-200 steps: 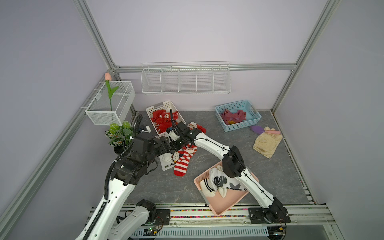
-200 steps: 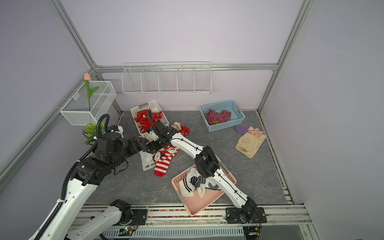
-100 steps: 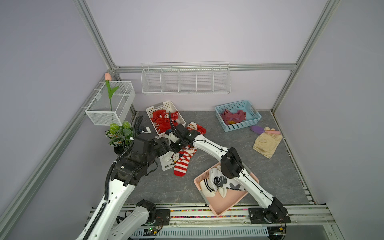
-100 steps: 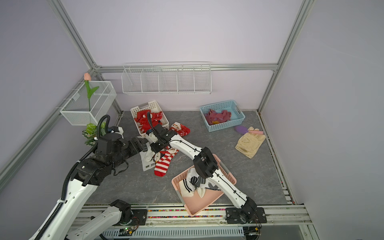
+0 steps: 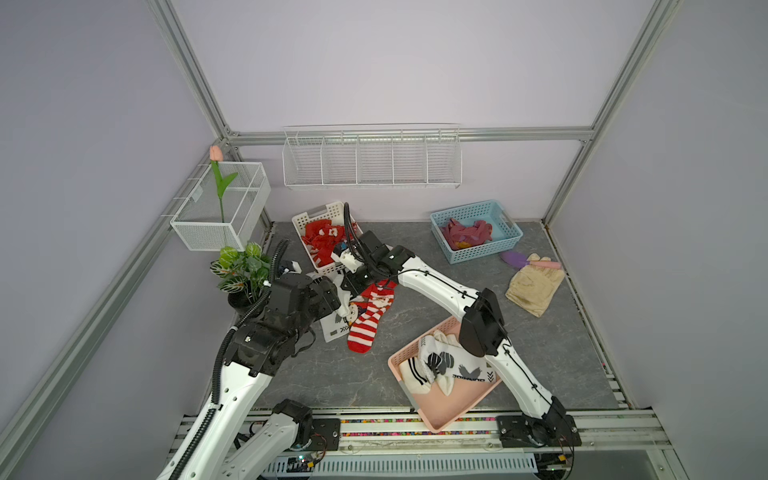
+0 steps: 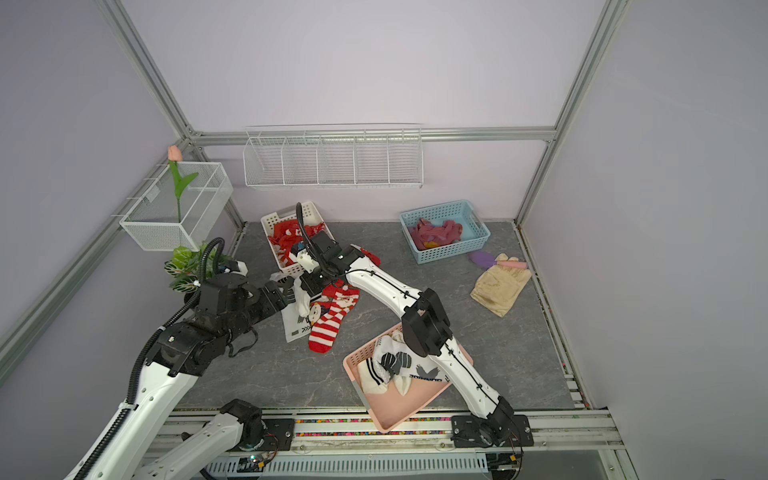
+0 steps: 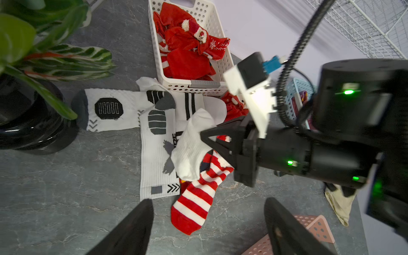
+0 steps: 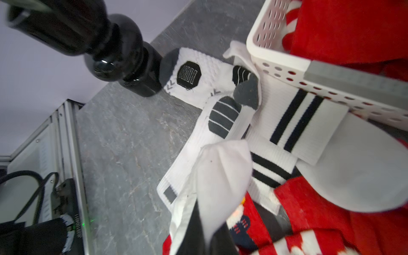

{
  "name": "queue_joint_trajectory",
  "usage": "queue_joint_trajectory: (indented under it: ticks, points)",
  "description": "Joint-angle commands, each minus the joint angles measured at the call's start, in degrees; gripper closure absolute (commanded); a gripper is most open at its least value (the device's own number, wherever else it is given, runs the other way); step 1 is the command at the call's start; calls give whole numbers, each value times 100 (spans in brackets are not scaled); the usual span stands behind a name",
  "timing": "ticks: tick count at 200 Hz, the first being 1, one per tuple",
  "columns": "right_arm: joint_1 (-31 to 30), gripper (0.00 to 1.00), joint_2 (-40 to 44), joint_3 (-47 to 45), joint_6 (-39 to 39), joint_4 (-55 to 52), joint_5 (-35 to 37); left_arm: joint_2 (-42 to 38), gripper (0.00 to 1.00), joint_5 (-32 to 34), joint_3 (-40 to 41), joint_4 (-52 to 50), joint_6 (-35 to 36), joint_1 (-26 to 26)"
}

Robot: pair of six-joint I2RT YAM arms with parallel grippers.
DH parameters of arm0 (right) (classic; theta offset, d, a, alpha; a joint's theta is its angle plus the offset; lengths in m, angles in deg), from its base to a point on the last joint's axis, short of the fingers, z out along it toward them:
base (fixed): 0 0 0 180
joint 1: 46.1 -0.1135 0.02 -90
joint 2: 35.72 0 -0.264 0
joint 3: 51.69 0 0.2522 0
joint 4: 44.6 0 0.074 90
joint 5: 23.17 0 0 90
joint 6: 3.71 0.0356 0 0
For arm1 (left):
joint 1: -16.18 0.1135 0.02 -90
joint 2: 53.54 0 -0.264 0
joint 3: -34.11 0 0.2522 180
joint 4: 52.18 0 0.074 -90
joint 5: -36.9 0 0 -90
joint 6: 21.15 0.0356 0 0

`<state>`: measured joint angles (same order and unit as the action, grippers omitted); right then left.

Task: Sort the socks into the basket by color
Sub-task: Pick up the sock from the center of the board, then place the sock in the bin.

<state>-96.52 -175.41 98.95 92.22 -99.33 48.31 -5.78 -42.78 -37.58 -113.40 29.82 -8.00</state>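
One limp, knitted white sock (image 7: pixel 189 152) droops from the right gripper (image 7: pixel 202 134).

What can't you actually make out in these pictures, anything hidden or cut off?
- Right tool tips: buried in the white sock it pinches, right wrist view.
- Blue basket: the maroon pieces are too small to count in both top views; the right arm mostly hides it in the left wrist view.
- Flat white socks beside the white basket: mostly covered by the left arm in both top views.
- Pink tray: cut off by the left wrist picture's edge.
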Motion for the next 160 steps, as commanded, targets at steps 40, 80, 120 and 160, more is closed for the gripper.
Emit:
queue_joint_trajectory:
  ticks: [40,80,120,160]
  points:
    - [443,93,2541,-2726,160,434,-512,341,22,-55,220,76,-80,-17]
    - [655,93,4481,-4860,169,209,-441,1014,22,-290,256,424,35,-25]
    - [746,93,6103,-6705,409,-160,-117,1694,22,-508,176,781,105,-69]
    - [803,93,6922,-8115,860,-2,51,2370,21,-614,-37,1086,211,-157]
